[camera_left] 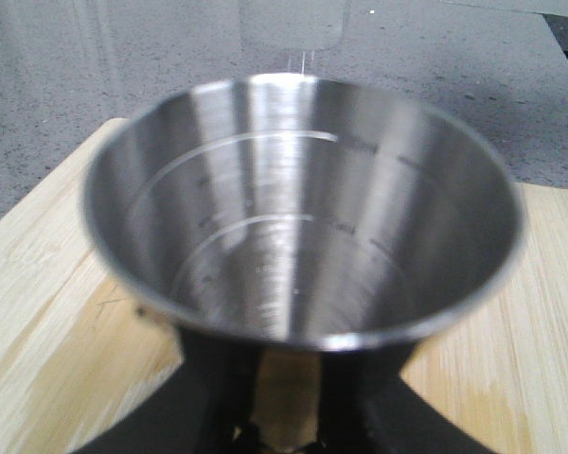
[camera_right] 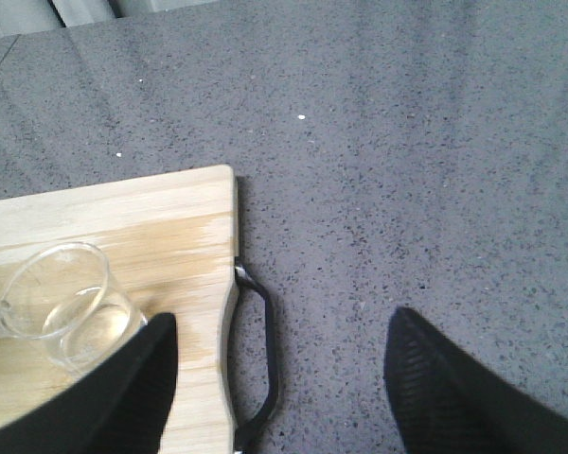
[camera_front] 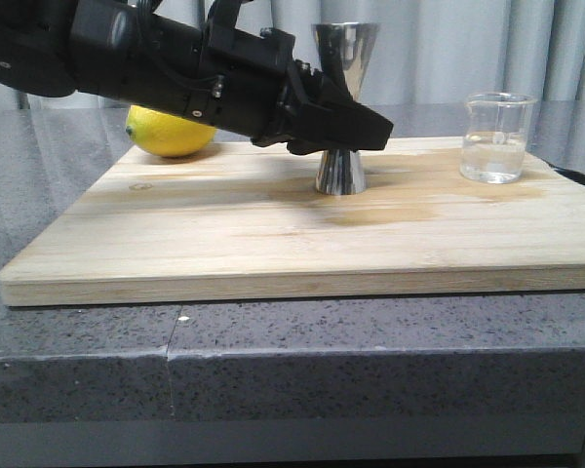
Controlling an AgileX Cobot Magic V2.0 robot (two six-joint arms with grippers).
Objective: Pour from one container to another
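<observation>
A steel jigger [camera_front: 343,51] stands upright near the middle of the wooden board [camera_front: 273,234]. My left gripper [camera_front: 356,132] reaches in from the left and is shut on its narrow waist. In the left wrist view the jigger's cup [camera_left: 303,218] fills the frame and hides the fingertips; the bowl looks empty. A small glass beaker [camera_front: 495,136] holding a little clear liquid stands at the board's back right corner. In the right wrist view, my right gripper [camera_right: 282,317] hangs open over the counter beside the board's right end, the beaker [camera_right: 62,303] just off one finger.
A yellow lemon [camera_front: 171,132] lies at the board's back left, behind my left arm. The board has a black handle [camera_right: 265,350] on its right end. Under it is a dark speckled counter [camera_front: 273,380], with grey curtains behind.
</observation>
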